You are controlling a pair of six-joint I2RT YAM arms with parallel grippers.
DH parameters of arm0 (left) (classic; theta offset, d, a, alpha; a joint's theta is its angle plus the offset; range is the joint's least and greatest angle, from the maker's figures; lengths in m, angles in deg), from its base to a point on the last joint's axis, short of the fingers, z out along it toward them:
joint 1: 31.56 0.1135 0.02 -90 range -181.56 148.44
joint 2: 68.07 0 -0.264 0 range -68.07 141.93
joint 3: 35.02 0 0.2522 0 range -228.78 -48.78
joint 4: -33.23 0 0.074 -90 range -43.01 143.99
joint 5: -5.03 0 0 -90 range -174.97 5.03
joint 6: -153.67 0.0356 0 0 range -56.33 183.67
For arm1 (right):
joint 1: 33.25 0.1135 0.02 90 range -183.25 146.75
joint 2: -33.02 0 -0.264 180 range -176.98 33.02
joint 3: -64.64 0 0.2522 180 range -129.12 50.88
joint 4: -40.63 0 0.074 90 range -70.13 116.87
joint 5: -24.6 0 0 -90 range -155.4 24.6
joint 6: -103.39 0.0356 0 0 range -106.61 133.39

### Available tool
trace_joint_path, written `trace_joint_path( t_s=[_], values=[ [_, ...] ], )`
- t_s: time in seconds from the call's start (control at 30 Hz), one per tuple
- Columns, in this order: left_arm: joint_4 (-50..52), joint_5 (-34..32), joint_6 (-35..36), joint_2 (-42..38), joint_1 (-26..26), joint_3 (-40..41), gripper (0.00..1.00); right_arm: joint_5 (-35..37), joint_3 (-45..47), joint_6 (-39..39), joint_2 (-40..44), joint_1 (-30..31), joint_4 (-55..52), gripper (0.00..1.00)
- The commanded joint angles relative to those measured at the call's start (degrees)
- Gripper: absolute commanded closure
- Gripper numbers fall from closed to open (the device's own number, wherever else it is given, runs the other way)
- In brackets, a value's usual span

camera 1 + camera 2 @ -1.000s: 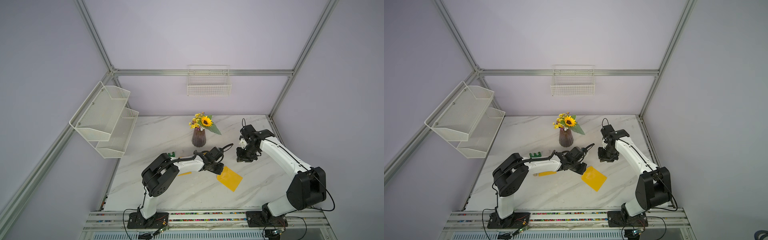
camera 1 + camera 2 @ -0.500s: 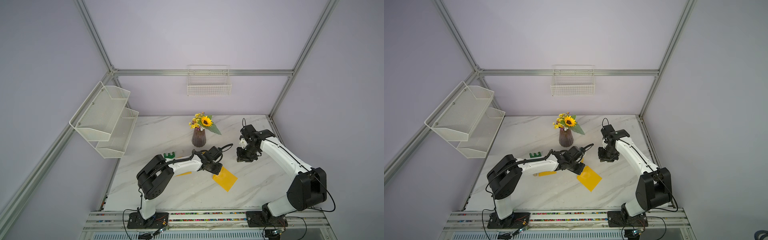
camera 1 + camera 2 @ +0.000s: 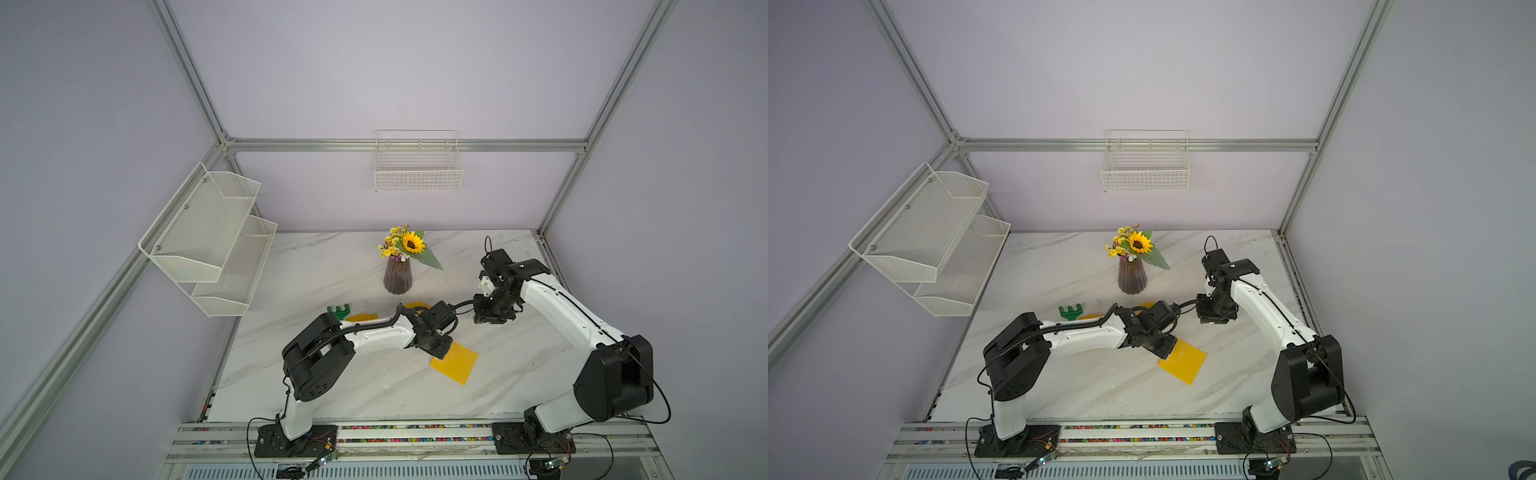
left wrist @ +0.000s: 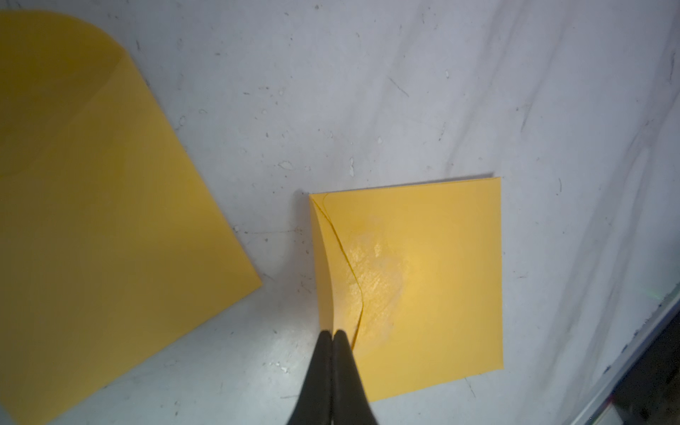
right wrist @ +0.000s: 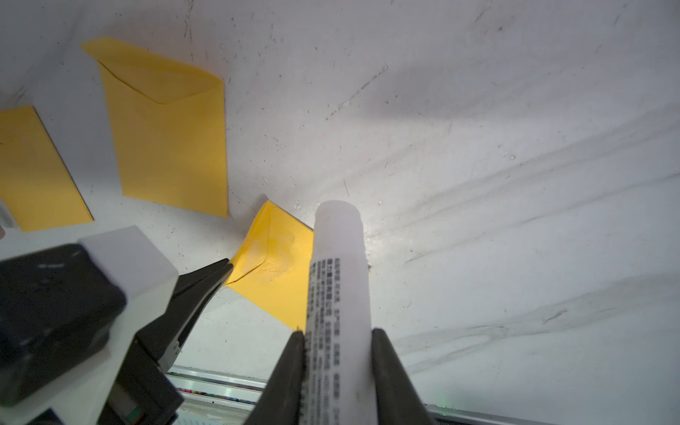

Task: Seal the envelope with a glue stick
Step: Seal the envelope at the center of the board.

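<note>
A yellow envelope (image 3: 457,365) (image 3: 1187,365) lies on the marble table, its flap folded over and a shiny glue patch (image 4: 379,272) beside the flap's edge. My left gripper (image 4: 333,333) (image 3: 440,354) (image 3: 1166,354) is shut, its tips resting on the flap at the envelope's (image 4: 434,279) edge; I cannot tell whether they pinch the paper. My right gripper (image 5: 337,335) (image 3: 492,318) (image 3: 1214,318) is shut on the white glue stick (image 5: 338,287), held above the table to the right of the envelope (image 5: 276,272). The stick is hidden in both top views.
Two more yellow envelopes (image 5: 169,140) (image 5: 36,169) lie behind the left arm; one (image 4: 92,220) is close to the left gripper. A green toy rake (image 3: 340,311) (image 3: 1071,311) lies at the left. A sunflower vase (image 3: 397,278) (image 3: 1132,280) stands at the back.
The left gripper and the envelope under it have shifted a little. The right arm with the glue stick has not moved.
</note>
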Motion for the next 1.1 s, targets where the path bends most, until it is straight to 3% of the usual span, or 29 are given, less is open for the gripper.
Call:
trace_joint_path(
  t_s=[0.0,0.43,0.6,0.83,1.07],
  values=[
    [0.5,-0.5,-0.9,0.3,-0.6,-1.6,0.97,-0.1,0.5,-0.5,1.1,-0.3,1.7,1.0],
    [-1.8,2.5,-2.8,2.9,-1.7,-1.9,0.93,-0.4,-0.2,-0.5,1.0,-0.3,1.8,1.0],
    [-3.3,4.0,-3.8,3.8,-1.9,-1.3,0.85,-0.7,-0.2,-0.3,1.5,-0.3,1.8,1.0],
    [-8.7,7.6,-7.0,3.5,-1.7,3.2,0.64,-1.6,-0.3,-0.3,2.1,-0.3,1.8,1.0],
    [-12.8,9.9,-9.4,1.9,-0.6,7.9,0.62,-1.6,0.5,-0.1,3.0,-0.3,1.8,1.0]
  ],
)
